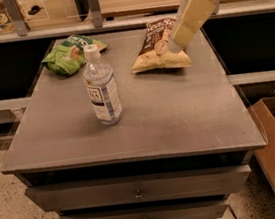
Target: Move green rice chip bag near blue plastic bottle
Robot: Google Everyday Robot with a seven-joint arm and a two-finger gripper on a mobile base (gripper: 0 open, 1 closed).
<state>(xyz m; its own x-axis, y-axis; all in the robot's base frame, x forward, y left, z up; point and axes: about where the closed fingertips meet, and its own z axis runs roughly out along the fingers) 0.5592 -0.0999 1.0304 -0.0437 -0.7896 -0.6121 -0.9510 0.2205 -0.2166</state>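
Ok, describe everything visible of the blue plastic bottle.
The blue plastic bottle is clear, bluish-tinted plastic with a white screw cap on and a white label with dark print. It stands upright on the grey table, left of centre, touching nothing else. The gripper is apart from it, seen across the brown chip bag.

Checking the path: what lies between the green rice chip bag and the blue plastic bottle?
Only bare tabletop between green bag and bottle, camera view; gripper hangs over the brown chip bag.
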